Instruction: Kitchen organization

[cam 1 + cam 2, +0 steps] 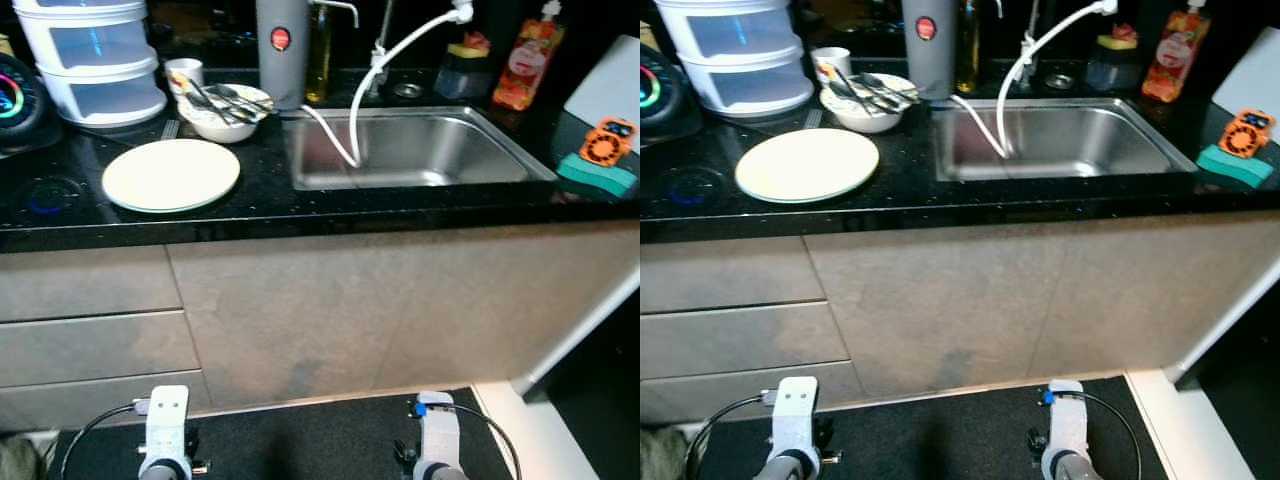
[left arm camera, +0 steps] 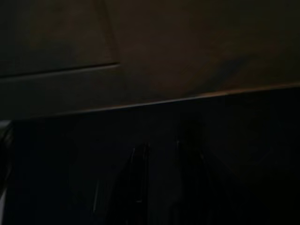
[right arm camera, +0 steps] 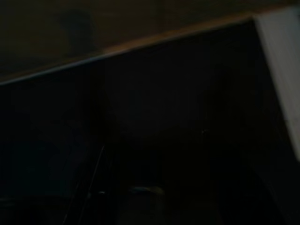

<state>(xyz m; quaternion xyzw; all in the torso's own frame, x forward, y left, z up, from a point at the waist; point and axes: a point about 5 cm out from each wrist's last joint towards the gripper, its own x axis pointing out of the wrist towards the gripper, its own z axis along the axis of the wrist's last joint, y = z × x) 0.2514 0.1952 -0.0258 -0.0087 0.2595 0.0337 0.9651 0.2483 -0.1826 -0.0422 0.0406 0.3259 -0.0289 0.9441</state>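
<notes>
Black speckled stone counter (image 1: 300,205) carries a round cream plate (image 1: 171,174) left of the steel sink (image 1: 420,150), nearer the idle left arm (image 1: 166,432) than the right arm (image 1: 436,440); jaws' state cannot be told.

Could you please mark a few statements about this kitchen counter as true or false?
1. The plate lies on the counter beside the sink. True.
2. The bowl holds cutlery. True.
3. The plate sits inside the sink. False: it lies on the counter, to the sink's left.
4. The left arm is reaching for the bowl. False: both arms hang low before the cabinets.
5. A white hose runs into the sink. True.
</notes>
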